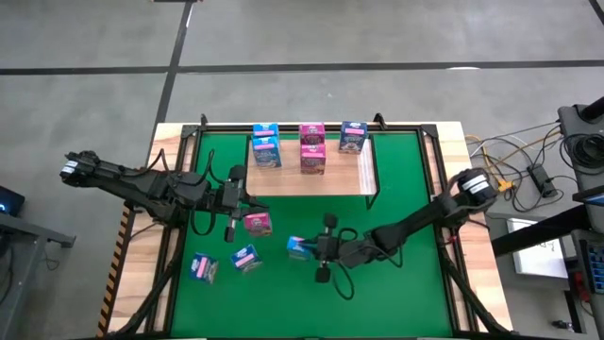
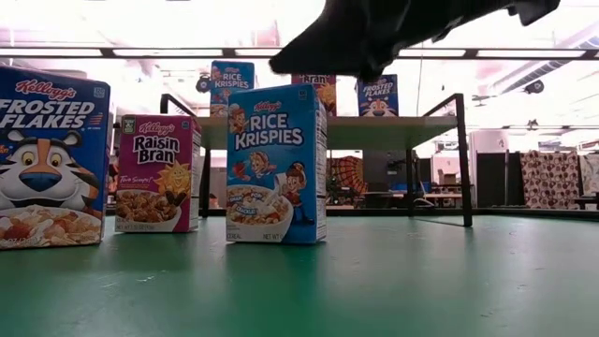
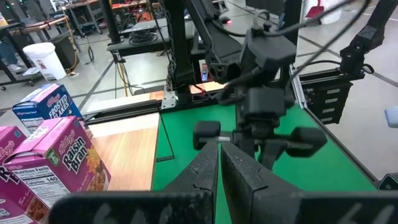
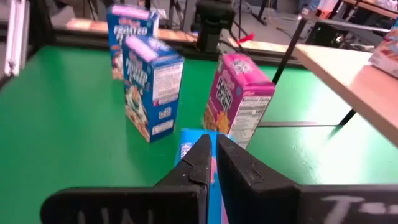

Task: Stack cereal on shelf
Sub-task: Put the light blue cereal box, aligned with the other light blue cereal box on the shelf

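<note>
A light blue Rice Krispies cereal box (image 2: pixel 276 164) stands upright on the green mat, left of its middle. My right gripper (image 4: pixel 211 146) is shut at its top, having come in from the table's right (image 1: pixel 314 247). A pink Raisin Bran box (image 1: pixel 257 223) and two blue Frosted Flakes boxes (image 1: pixel 246 258) (image 1: pixel 203 269) stand on the mat to its left. The shelf (image 1: pixel 311 184), at the far side, carries light blue (image 1: pixel 266 146), pink (image 1: pixel 312 146) and dark blue (image 1: pixel 353 139) boxes. My left gripper (image 3: pixel 219 152) is shut and empty, raised off the shelf's near left corner (image 1: pixel 243 200). My right gripper is empty just above the light blue box's top edge (image 4: pixel 194 138), with two nearly touching fingers. They come almost level from the table's right, slanting slightly down. The box stays upright with its bottom (image 2: pixel 271 239) on the mat.
The shelf's black frame and legs (image 2: pixel 461 159) stand on the mat's far half. A black rail (image 1: pixel 444 189) borders the mat on each side. Cables and gear (image 1: pixel 528 175) lie beyond the table's right edge. Open green mat (image 1: pixel 396 293) lies at the near right.
</note>
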Tool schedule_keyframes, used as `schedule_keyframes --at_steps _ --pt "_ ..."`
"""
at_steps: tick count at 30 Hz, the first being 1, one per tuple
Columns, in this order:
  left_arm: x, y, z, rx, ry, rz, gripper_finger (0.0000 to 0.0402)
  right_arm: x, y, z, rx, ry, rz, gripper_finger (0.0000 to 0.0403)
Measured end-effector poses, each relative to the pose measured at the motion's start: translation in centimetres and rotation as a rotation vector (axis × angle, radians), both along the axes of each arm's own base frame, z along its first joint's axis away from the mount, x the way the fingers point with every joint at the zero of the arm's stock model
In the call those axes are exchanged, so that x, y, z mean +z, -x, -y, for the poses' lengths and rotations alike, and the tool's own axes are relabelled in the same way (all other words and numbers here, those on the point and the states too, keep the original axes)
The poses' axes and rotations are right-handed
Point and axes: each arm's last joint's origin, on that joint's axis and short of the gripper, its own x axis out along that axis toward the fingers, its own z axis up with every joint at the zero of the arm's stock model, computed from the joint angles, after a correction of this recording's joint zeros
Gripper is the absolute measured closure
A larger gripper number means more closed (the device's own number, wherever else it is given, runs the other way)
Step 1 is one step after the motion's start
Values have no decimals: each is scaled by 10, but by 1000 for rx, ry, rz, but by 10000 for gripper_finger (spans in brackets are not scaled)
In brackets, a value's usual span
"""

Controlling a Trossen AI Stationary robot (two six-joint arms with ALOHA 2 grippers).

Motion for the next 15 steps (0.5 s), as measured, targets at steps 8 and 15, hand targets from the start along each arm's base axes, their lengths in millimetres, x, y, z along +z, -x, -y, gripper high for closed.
schedule_keyframes --at_steps 8,15 --pt "0 0 0 0 0 -1 400 -13 -11 -4 5 36 -30 390" --pt "0 0 0 0 -1 -2 400 -23 -15 -4 -15 10 -37 390"
